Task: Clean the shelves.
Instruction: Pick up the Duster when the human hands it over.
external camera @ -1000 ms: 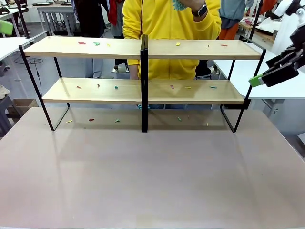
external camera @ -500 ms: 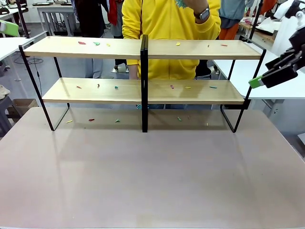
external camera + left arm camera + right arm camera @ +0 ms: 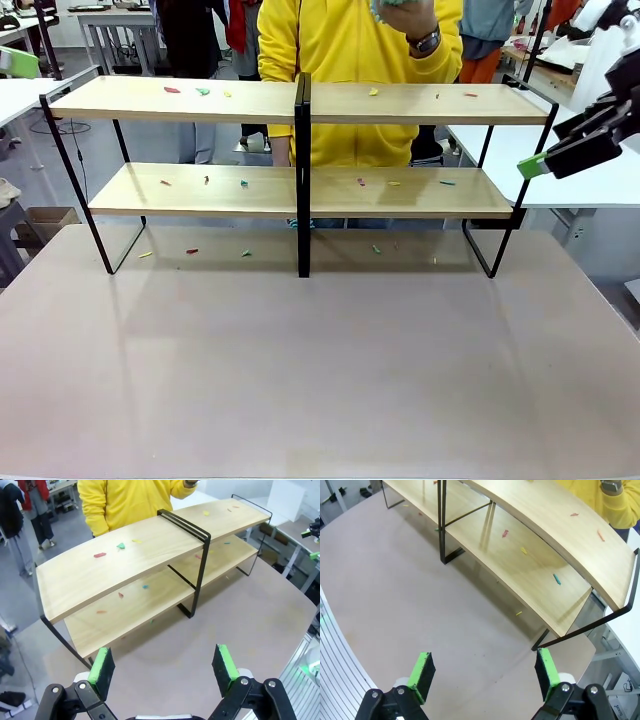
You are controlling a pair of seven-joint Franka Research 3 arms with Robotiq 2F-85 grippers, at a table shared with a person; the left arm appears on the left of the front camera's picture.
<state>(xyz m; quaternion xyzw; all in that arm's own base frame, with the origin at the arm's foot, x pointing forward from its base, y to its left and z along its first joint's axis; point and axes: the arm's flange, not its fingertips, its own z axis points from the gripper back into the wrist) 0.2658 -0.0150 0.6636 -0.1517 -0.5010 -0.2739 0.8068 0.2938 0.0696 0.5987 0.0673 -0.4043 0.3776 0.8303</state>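
Hovering wide open and empty: right gripper (image 3: 483, 673) off the right end of the shelves (image 3: 420, 103), left gripper (image 3: 163, 664) facing their left half.

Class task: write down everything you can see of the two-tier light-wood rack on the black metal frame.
The shelves are two long light-wood boards, one above the other, on a thin black metal frame with a central black upright. They stand level on the far part of the grey-brown tabletop, frame feet resting on it. Scattered on both boards lie small coloured scraps.
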